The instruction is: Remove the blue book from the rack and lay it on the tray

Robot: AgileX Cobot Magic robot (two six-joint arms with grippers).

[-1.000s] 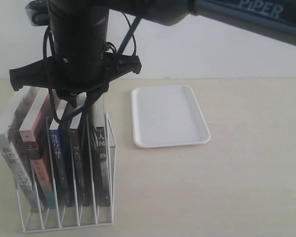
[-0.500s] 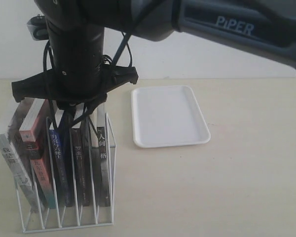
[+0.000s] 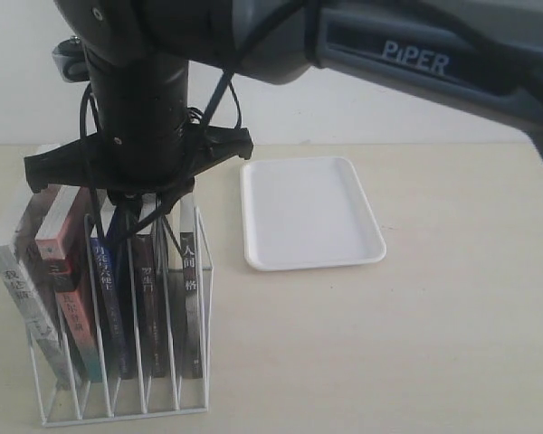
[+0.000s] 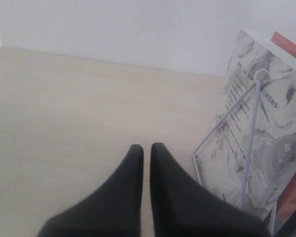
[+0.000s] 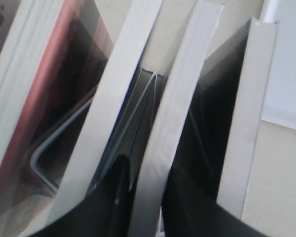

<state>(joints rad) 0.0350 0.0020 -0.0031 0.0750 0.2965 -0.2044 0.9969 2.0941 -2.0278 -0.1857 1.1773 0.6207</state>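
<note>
**Right fingers down in the rack, blue book in its slot**

Nearest me, one rack (image 3: 127, 411) on the table (image 3: 389, 344) holds five books (image 3: 147, 303). The blue book (image 3: 109, 303) stands third from the left. Farther back sits one tray (image 3: 309, 213). My right fingers (image 5: 121, 197) are apart, straddling a book's top edge. Gripping it? Can't tell. Left fingers (image 4: 128, 187) are pressed together, holding nothing.

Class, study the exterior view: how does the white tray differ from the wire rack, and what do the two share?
The tray is flat and solid with a low rim; the rack is tall, open wire with upright dividers. The tray holds nothing; the rack holds five books. Both are white and sit on the same table.
</note>
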